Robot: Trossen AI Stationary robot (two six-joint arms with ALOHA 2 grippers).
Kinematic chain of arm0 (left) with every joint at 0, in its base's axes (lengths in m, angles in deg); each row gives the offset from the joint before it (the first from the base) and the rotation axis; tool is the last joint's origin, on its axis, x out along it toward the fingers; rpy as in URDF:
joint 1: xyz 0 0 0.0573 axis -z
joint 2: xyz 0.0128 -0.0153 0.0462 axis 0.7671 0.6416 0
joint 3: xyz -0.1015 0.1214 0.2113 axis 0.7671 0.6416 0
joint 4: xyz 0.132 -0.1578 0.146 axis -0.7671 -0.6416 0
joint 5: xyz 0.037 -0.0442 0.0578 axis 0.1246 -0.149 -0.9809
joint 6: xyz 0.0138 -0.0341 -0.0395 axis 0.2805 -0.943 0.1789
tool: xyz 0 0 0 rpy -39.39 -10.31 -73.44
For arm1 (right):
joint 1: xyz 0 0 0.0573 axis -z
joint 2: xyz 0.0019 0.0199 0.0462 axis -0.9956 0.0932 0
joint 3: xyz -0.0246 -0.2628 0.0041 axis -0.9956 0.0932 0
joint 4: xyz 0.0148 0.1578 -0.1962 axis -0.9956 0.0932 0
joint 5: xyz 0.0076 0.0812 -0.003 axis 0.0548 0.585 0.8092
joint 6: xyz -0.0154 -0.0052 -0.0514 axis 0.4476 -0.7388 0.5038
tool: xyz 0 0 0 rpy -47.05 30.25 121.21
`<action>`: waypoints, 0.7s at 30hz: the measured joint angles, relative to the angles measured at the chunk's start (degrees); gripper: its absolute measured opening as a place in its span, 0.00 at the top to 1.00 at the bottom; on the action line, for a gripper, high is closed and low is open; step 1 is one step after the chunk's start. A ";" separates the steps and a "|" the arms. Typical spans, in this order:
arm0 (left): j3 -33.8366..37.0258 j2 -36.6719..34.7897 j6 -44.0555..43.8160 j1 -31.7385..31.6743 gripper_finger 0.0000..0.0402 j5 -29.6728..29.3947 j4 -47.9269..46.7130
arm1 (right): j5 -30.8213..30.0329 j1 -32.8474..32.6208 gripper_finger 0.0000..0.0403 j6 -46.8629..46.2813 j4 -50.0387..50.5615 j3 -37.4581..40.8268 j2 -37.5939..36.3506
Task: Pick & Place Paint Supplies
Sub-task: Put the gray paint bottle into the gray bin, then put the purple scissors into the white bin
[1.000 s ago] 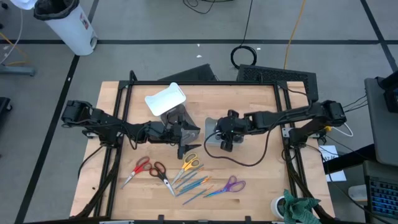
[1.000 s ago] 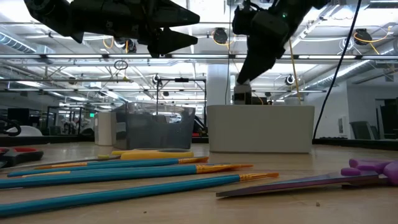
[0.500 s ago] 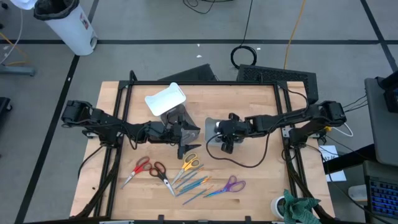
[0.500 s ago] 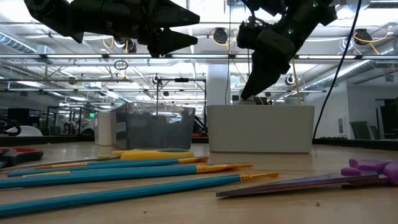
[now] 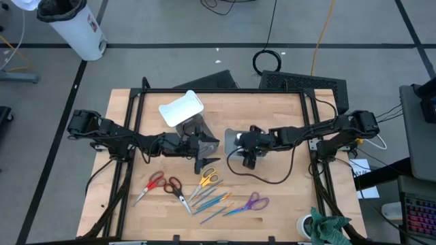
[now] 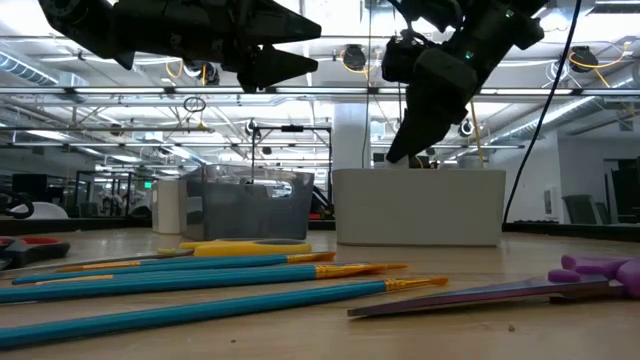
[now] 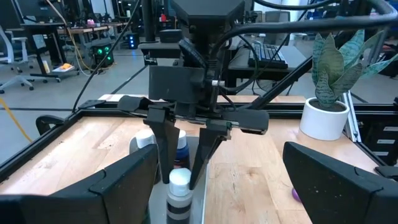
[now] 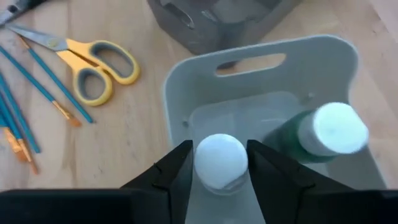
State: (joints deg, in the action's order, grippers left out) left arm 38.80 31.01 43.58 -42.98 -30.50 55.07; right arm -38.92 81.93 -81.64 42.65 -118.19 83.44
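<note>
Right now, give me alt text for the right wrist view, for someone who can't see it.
The right gripper has its fingers either side of a white-capped bottle inside a pale grey bin, beside a second white-capped bottle. On the wooden table beyond lie yellow-handled scissors and thin teal brushes.

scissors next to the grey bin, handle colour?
Yellow scissors, clearest in the right wrist view.
</note>
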 joint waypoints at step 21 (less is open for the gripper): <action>0.00 0.00 -0.26 0.00 0.12 -0.02 0.07 | 0.63 -3.26 0.51 3.62 -3.02 -0.33 -13.20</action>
State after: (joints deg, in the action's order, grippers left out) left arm 38.80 31.01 43.32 -42.98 -30.52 55.14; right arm -38.29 78.67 -78.03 39.64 -118.51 70.24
